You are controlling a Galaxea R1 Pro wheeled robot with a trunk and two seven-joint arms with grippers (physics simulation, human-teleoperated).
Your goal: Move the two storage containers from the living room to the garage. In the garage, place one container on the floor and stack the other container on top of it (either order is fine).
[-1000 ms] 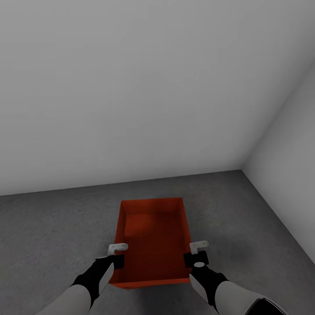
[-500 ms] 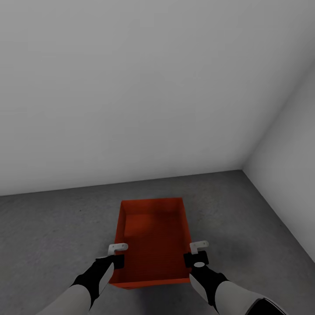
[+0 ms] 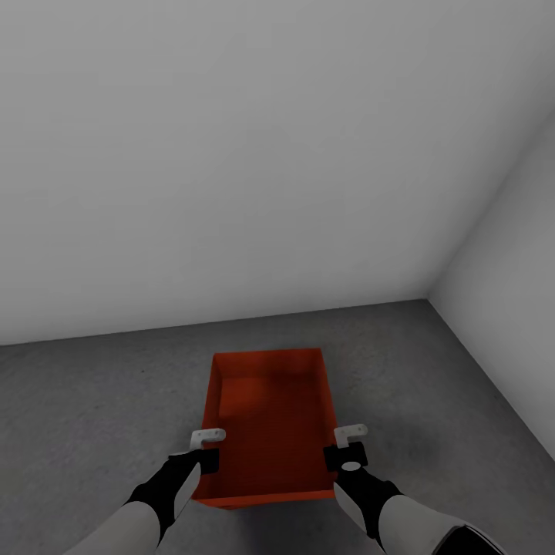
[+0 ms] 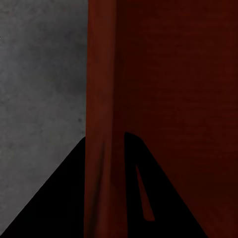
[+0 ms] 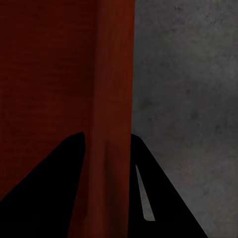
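1. An orange-red storage container (image 3: 270,420) is seen at 6 o'clock in the head view, over the dark grey concrete floor (image 3: 92,401), near a corner of pale grey walls (image 3: 254,154).
2. Its left long wall is clamped by the left gripper (image 3: 205,449), one finger on each side.
3. Its right long wall (image 5: 111,114) is pinched likewise by the right gripper (image 3: 348,445).
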